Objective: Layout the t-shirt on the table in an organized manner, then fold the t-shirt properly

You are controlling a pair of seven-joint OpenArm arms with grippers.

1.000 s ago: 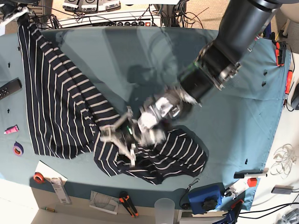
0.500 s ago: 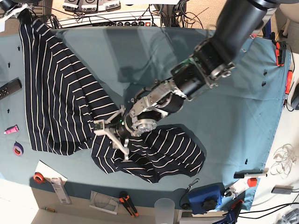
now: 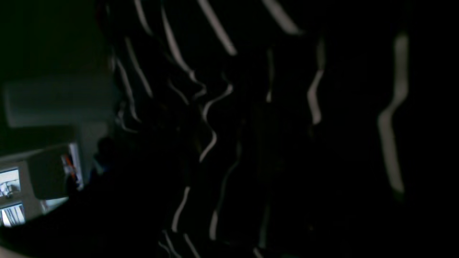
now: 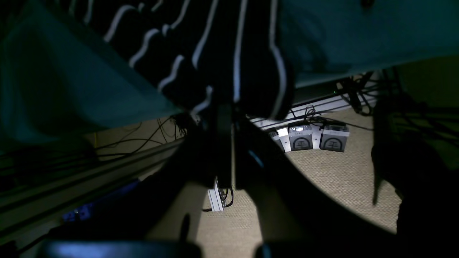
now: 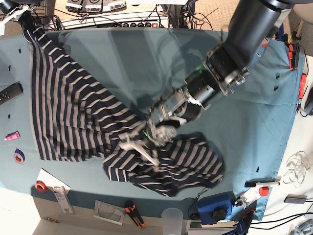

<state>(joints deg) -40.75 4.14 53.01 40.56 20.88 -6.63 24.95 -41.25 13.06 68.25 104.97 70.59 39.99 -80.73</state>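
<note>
**A:** So, what fills the scene, biggest thing first?

**B:** The table (image 5: 259, 112), draped in plain teal cloth, takes up nearly the whole overhead view. Across its left and lower middle lies the t-shirt (image 5: 68, 117), dark navy with thin white stripes. It runs as a broad panel from the far left corner down to a crumpled heap near the front edge.

**A:** Is it flat?

**B:** No. The lower part is bunched and folded over itself, and one corner is lifted off the table at the top left.

**A:** What lifts it?

**B:** The right gripper (image 5: 19, 13), at the table's far left corner. Its own camera shows the fingers (image 4: 222, 143) pressed together on a fold of striped fabric, beyond the table's edge, with carpet and small grey boxes (image 4: 312, 138) below.

**A:** And the other arm?

**B:** The large black arm (image 5: 244, 34) reaches diagonally from the top right. The left gripper (image 5: 139, 144) sits at the crumpled middle of the shirt. It is blurred, and its camera sees mostly dark striped cloth, but its fingers are apart.

**A:** Anything smaller?

**B:** Along the near edge: a clear cup (image 5: 172, 219), orange-handled pliers (image 5: 133, 214), and a roll of purple tape (image 5: 19, 156).
</note>
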